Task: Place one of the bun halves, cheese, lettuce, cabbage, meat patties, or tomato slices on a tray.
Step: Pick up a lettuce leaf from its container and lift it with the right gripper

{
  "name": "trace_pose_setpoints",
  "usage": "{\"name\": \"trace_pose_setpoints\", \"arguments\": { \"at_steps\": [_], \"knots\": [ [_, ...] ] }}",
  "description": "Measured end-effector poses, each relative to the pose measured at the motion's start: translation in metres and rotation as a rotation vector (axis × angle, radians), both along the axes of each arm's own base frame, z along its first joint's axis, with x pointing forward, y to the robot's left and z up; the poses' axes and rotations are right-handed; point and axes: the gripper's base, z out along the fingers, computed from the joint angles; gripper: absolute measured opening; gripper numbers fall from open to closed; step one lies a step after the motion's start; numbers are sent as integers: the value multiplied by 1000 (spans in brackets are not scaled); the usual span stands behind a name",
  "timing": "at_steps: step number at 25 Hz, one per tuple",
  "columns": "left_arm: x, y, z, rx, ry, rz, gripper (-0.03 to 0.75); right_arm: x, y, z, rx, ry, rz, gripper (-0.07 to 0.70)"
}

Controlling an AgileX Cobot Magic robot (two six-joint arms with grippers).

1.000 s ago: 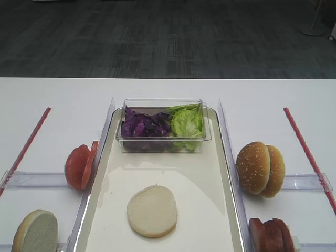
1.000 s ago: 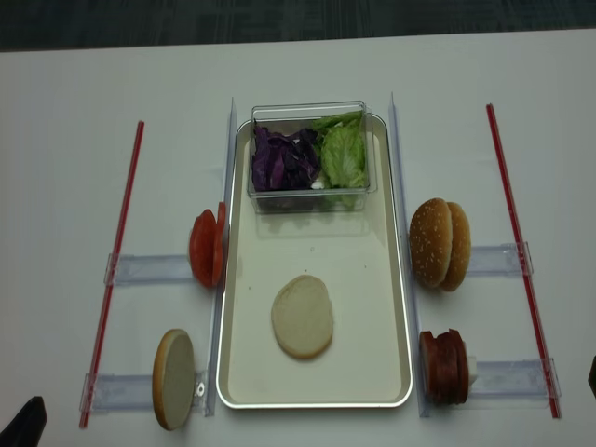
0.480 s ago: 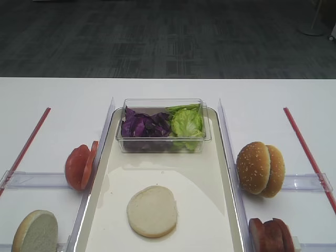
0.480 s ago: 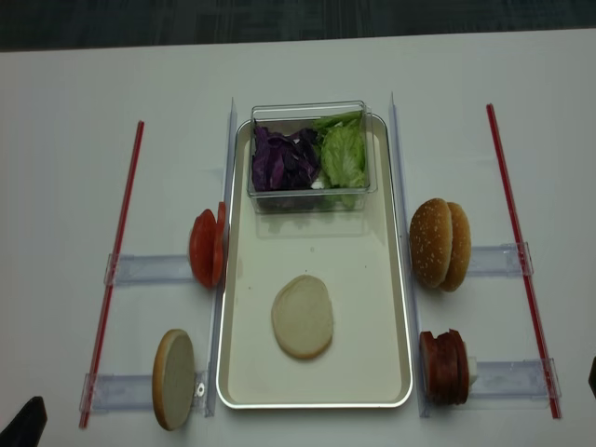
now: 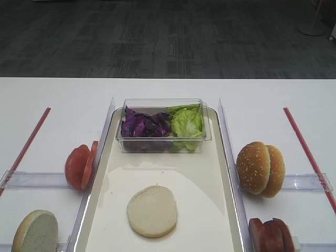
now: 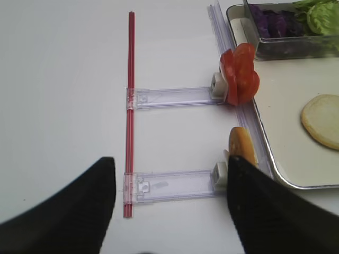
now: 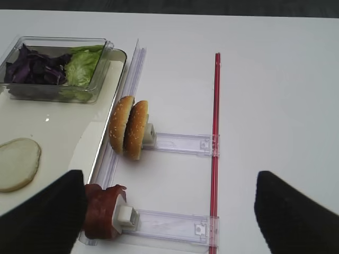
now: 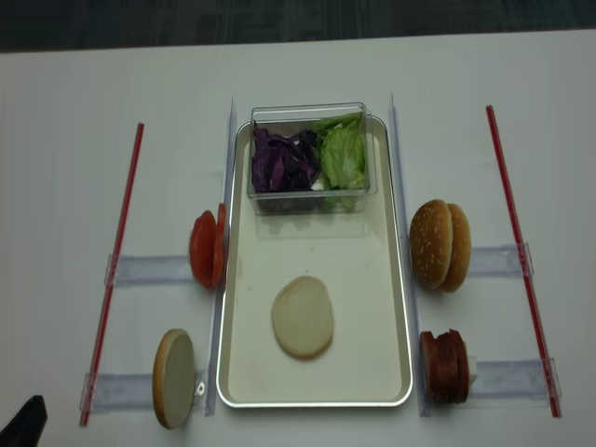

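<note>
A pale bun half point(image 8: 303, 317) lies flat on the cream tray point(image 8: 386, 279). The lettuce point(image 8: 343, 156) and purple cabbage point(image 8: 284, 160) fill a clear tub at the tray's far end. Right of the tray stand two sesame bun halves point(image 7: 128, 127) and the meat patties point(image 7: 100, 209). On the left stand the tomato slices point(image 6: 239, 80) and another bun half point(image 6: 241, 148). No cheese shows. My right gripper point(image 7: 169, 219) hangs open above the patties' rail. My left gripper point(image 6: 169, 211) is open too, its right finger partly covering that bun half. Neither holds anything.
Clear plastic rails point(image 8: 149, 270) hold the upright food on both sides of the tray. A red strip point(image 8: 116, 261) runs along the left and another red strip point(image 8: 517, 242) along the right. The white table ends at a dark carpet point(image 5: 168, 37) beyond.
A dark tip at the right edge of the overhead view has slipped out of sight. Nothing on the table has moved.
</note>
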Motion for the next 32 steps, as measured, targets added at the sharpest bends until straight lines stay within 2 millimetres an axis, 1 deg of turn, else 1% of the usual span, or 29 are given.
{"name": "trace_pose_setpoints", "arguments": {
  "at_steps": [4, 6, 9, 11, 14, 18, 22, 23, 24, 25, 32],
  "knots": [
    [0, 0, 0, 0, 0, 0, 433, 15, -1, 16, 8, 41, 6, 656],
    [0, 0, 0, 0, 0, 0, 433, 19, -1, 22, 10, 60, 18, 639],
    [0, 0, 0, 0, 0, 0, 433, 26, 0, 25, 11, 112, 41, 587],
    [0, 0, 0, 0, 0, 0, 433, 32, 0, 27, 12, 142, 51, 568],
    [0, 0, 0, 0, 0, 0, 433, 42, 1, 30, 15, 189, 64, 561],
    [0, 0, 0, 0, 0, 0, 433, 56, 3, 39, 15, 238, 93, 560],
    [0, 0, 0, 0, 0, 0, 433, 77, 7, 48, 9, 292, 139, 560],
    [0, 0, 0, 0, 0, 0, 433, 90, 10, 52, 6, 320, 161, 560],
    [0, 0, 0, 0, 0, 0, 433, 90, 10, 52, 6, 320, 161, 560],
    [0, 0, 0, 0, 0, 0, 433, 95, 12, 53, 3, 333, 173, 560],
    [0, 0, 0, 0, 0, 0, 433, 141, 31, 57, -35, 440, 263, 560]
  ]
}}
